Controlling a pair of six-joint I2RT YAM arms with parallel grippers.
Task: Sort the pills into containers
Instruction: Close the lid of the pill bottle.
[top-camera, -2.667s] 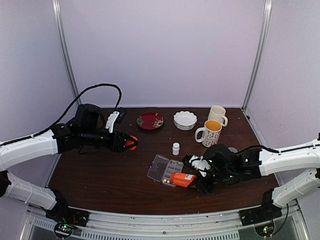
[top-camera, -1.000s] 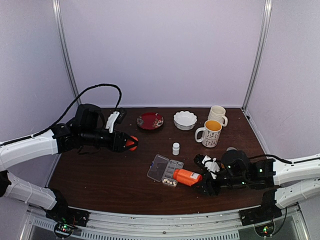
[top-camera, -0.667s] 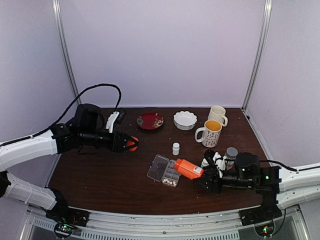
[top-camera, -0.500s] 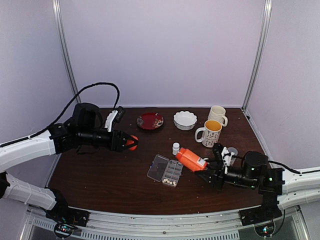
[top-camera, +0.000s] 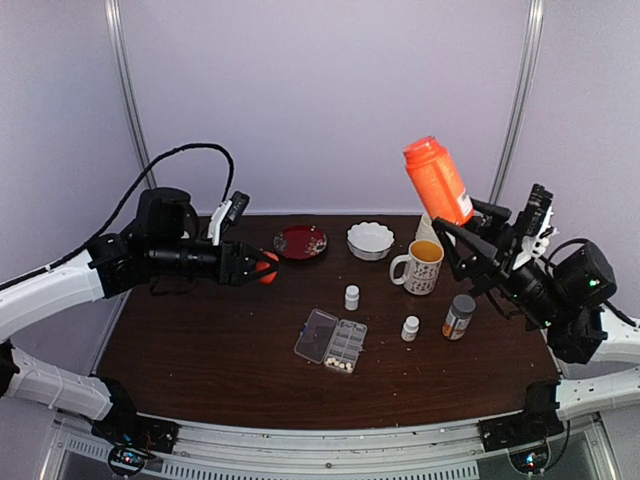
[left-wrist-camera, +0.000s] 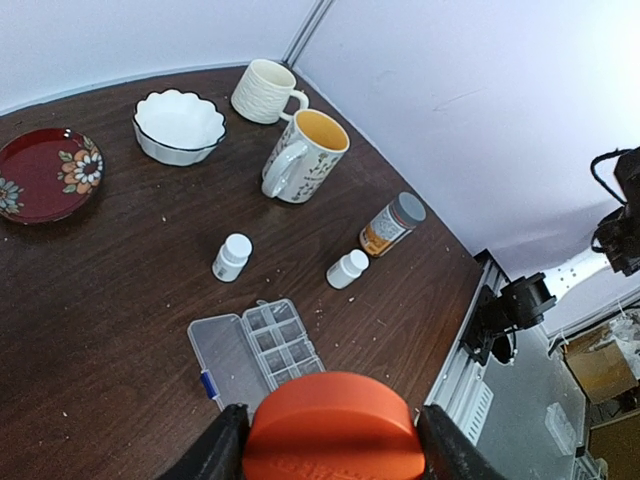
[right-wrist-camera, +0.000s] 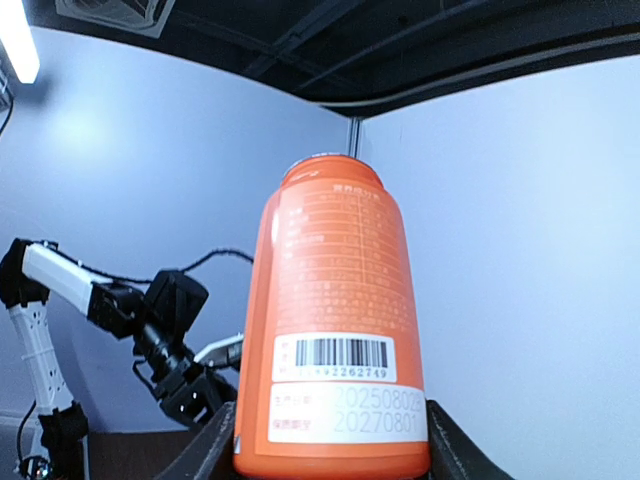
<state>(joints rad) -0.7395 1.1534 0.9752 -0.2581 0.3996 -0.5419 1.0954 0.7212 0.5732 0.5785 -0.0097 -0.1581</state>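
Flat clear plastic pill box (top-camera: 346, 345) mid-table, hinged lid open leftward, long axis running far-to-near, tiny cream pills (top-camera: 340, 366) at its near end, left gripper (top-camera: 266, 268) clamping a smooth orange cap (left-wrist-camera: 335, 430), right gripper (top-camera: 463, 224) clutching a glossy orange bottle (top-camera: 436, 178) aloft, tilted.

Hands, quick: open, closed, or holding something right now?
Left hand: closed on an orange cap.
Right hand: closed on the orange bottle, high above the table.

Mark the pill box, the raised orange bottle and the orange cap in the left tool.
pill box (top-camera: 318, 334), top view, clear lid flap.
orange bottle (top-camera: 437, 182), top view, mid body.
orange cap (left-wrist-camera: 335, 425), left wrist view, top face.
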